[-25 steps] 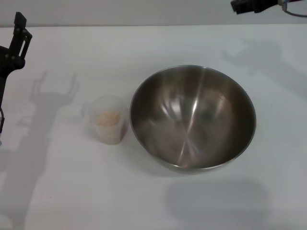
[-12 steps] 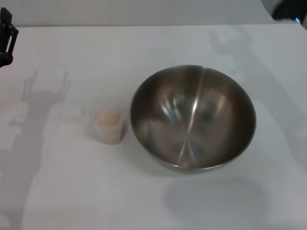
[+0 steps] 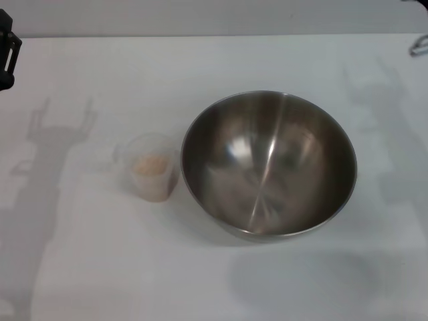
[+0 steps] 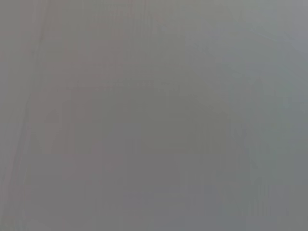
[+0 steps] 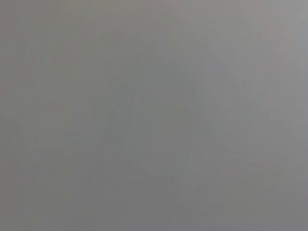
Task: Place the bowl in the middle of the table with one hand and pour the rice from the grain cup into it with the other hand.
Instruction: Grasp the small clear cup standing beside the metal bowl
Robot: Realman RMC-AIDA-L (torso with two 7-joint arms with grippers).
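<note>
The steel bowl (image 3: pixel 269 164) stands upright on the white table (image 3: pixel 134 267), a little right of the middle, with nothing in it. The clear grain cup (image 3: pixel 151 167) stands just to its left, close to the bowl's rim, with rice (image 3: pixel 151 164) heaped in it. Only a black part of my left gripper (image 3: pixel 7 50) shows at the far left edge, well away from the cup. Of my right arm only a small grey piece (image 3: pixel 419 45) shows at the far right edge, and its gripper is out of view. Both wrist views show only plain grey.
The table's far edge (image 3: pixel 214 35) runs across the back. Arm shadows lie on the table at the left and right.
Only the right arm has pulled away outward: the left gripper barely moved at the left edge, and the right gripper left the view at the top right. Bowl and cup have not moved.
</note>
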